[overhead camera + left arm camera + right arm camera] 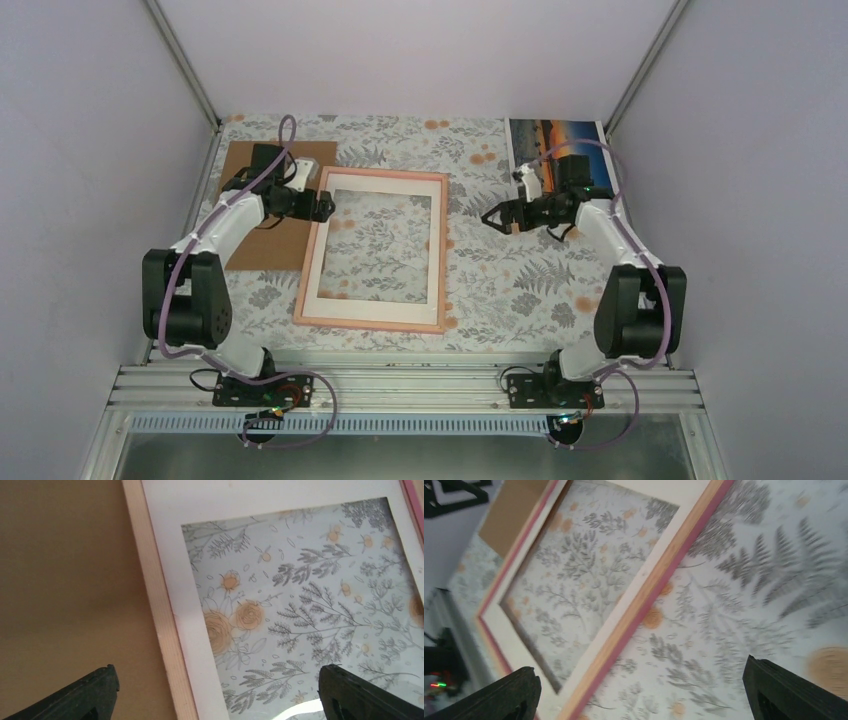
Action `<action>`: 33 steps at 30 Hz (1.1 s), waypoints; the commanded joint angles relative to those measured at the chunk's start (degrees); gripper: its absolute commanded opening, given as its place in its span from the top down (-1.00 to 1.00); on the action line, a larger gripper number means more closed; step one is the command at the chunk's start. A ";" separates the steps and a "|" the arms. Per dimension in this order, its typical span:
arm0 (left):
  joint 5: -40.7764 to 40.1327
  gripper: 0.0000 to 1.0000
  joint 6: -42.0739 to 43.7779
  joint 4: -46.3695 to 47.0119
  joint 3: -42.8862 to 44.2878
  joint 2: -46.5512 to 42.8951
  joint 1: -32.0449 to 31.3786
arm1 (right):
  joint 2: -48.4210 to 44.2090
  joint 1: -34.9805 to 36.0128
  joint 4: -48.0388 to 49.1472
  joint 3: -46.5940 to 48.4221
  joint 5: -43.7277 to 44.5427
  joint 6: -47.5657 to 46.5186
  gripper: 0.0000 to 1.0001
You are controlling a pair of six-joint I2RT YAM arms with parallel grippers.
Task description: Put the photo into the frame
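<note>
The pink frame [368, 325] lies flat in the middle of the table with a white mat board [370, 307] inside it. The patterned cloth shows through its window. The photo [545, 135], orange sky over blue water, lies at the back right, partly hidden by the right wrist. My left gripper [325, 206] is open and empty over the frame's left edge [160, 615], one finger above the brown cardboard [65, 580], the other above the window. My right gripper [495, 218] is open and empty above the cloth, right of the frame [644, 595] and in front of the photo.
A brown cardboard sheet [262, 240] lies at the back left, its right part tucked under the frame; it also shows in the right wrist view [514, 515]. The flowered tablecloth [520, 290] covers the table. Grey walls with metal posts close in both sides and the back.
</note>
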 commanded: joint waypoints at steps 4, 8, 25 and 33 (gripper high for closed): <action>-10.95 -1.00 3.21 -0.47 6.26 -3.23 -2.30 | -8.21 -2.28 -4.38 2.18 16.04 -23.72 -1.00; -15.95 -1.00 6.12 1.26 9.07 -5.12 -3.34 | -11.25 -3.70 -2.81 0.65 23.61 -32.48 -1.00; -9.28 -1.00 6.38 1.65 14.14 -5.48 -3.23 | 2.10 -3.67 28.97 -10.62 43.13 -53.16 -1.00; -2.91 -1.00 9.69 -0.15 14.67 -7.57 -2.93 | 15.45 -3.76 39.78 -7.58 46.58 -58.42 -0.54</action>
